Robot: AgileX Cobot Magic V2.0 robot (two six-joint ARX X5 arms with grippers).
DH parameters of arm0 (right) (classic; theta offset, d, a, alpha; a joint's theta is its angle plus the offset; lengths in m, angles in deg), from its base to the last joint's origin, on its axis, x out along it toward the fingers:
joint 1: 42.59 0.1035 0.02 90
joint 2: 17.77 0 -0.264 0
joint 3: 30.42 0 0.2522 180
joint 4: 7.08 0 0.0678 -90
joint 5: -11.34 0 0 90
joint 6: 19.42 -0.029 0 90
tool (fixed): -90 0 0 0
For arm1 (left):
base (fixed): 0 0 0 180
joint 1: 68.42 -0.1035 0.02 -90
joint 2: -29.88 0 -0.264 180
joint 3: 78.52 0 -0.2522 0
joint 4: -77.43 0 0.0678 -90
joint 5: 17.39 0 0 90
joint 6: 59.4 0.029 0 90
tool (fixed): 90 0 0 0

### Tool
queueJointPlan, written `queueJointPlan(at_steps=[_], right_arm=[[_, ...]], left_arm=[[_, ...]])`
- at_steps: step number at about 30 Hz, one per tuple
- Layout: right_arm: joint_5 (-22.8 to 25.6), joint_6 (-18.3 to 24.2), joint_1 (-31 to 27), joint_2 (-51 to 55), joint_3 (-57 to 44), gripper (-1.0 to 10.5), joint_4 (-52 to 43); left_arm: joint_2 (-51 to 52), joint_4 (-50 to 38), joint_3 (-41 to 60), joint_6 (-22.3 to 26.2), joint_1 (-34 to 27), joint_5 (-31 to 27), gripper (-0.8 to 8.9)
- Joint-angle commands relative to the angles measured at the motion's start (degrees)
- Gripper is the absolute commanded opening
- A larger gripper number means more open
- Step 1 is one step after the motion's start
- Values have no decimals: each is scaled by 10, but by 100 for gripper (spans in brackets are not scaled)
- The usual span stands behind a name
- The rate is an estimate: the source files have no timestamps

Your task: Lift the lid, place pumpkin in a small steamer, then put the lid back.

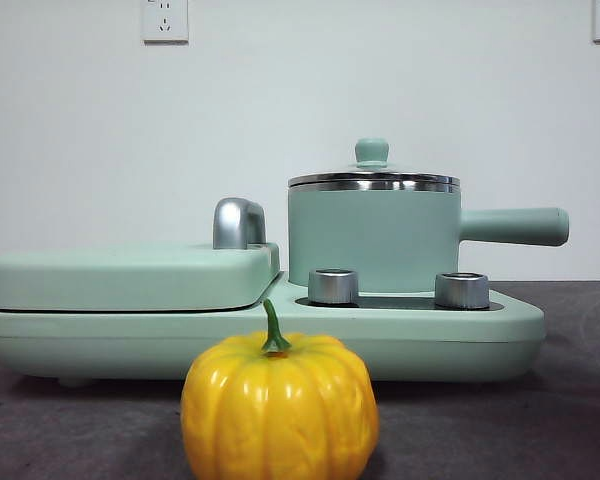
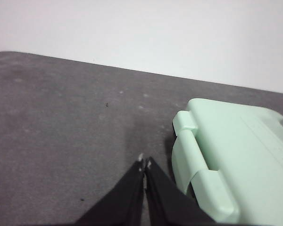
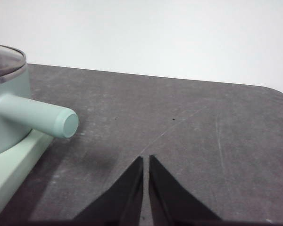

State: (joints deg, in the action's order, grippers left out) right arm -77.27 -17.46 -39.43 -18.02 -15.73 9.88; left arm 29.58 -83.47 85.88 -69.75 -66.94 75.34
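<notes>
The yellow-orange pumpkin (image 1: 279, 408) with a green stem stands on the dark table at the front, before the appliance. The small steamer (image 1: 372, 238), a mint-green pot with a long side handle (image 1: 513, 226), sits on the right part of the appliance base. The lid (image 1: 373, 178) with its mint-green knob rests on the pot. The pot and its handle also show in the right wrist view (image 3: 9, 117). My left gripper (image 2: 145, 163) is shut and empty over the table beside the appliance's end. My right gripper (image 3: 146, 159) is shut and empty, apart from the pot handle.
The wide mint-green appliance base (image 1: 480, 335) carries two silver knobs (image 1: 333, 286) and a flat cover (image 1: 130, 275) with a chrome handle (image 1: 238, 223) on its left part. The cover's end shows in the left wrist view (image 2: 226, 160). A white wall stands behind the table.
</notes>
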Motion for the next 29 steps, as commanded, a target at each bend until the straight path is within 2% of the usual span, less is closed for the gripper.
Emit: queueJointPlan(at_steps=[1, 3, 6, 8, 11, 16, 19, 23, 29], right_arm=[[0, -41, 1, 0, -2, 19, -7], [2, -80, 1, 0, -2, 19, -6], [4, -181, 0, 0, -2, 19, -4], [3, -214, 0, 0, -2, 19, -4], [5, -214, 0, 0, -1, 19, -10], [6, -216, 0, 0, 15, 11, -10], [6, -228, 0, 0, 43, 11, 21], [5, -228, 0, -7, 88, 11, 79], [-5, -221, 0, -40, 158, 11, 140]], left_arm=[[0, -7, 11, -51, 0, -2, 7], [0, -7, 11, -96, 0, -2, 7], [0, -6, 11, -149, 0, -2, 7], [0, -7, 11, -159, 0, -2, 7], [0, -9, 11, -161, 0, -2, 7], [0, -19, 4, -224, 0, -2, 8], [0, -2, -11, -238, 0, -2, 9], [-4, 57, -51, -235, 0, -1, 9], [-25, 112, -119, -200, 0, 7, 9]])
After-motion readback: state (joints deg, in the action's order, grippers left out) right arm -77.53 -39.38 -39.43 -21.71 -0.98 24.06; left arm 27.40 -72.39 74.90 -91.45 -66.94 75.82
